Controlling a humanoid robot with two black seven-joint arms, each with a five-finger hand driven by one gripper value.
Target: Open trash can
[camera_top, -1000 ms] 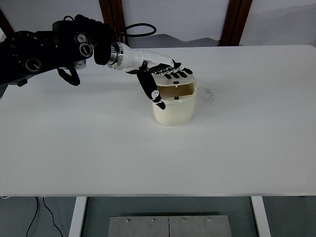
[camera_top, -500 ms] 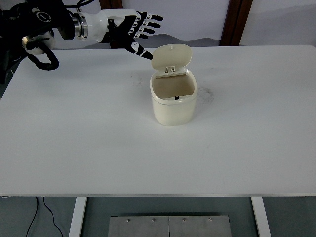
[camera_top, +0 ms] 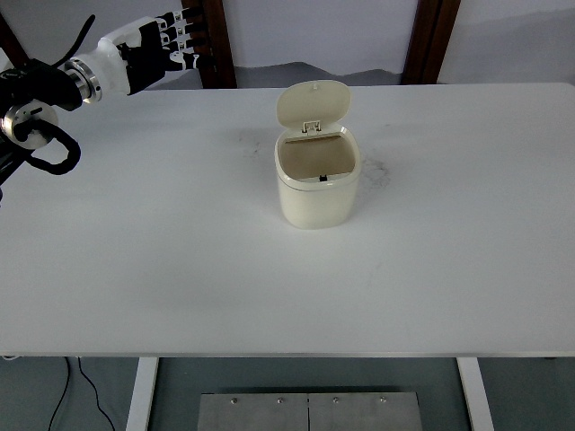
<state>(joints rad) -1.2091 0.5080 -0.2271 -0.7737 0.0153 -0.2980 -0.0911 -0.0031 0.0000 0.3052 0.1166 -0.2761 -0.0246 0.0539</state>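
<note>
One small cream trash can (camera_top: 317,184) stands lid-up on the desk (camera_top: 180,269), well right of and nearer you than your empty, loosely spread left hand (camera_top: 157,40); it looks light, rigid, tippable, so handle only the lid's front edge.

Glossy plastic trash can (camera_top: 316,184), matt table (camera_top: 180,269)

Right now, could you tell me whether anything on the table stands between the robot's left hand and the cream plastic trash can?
Nothing visible does. The left hand hangs over the far left corner of the white table, holding nothing, and only bare tabletop lies between it and the cream plastic trash can, whose lid already stands open.
</note>
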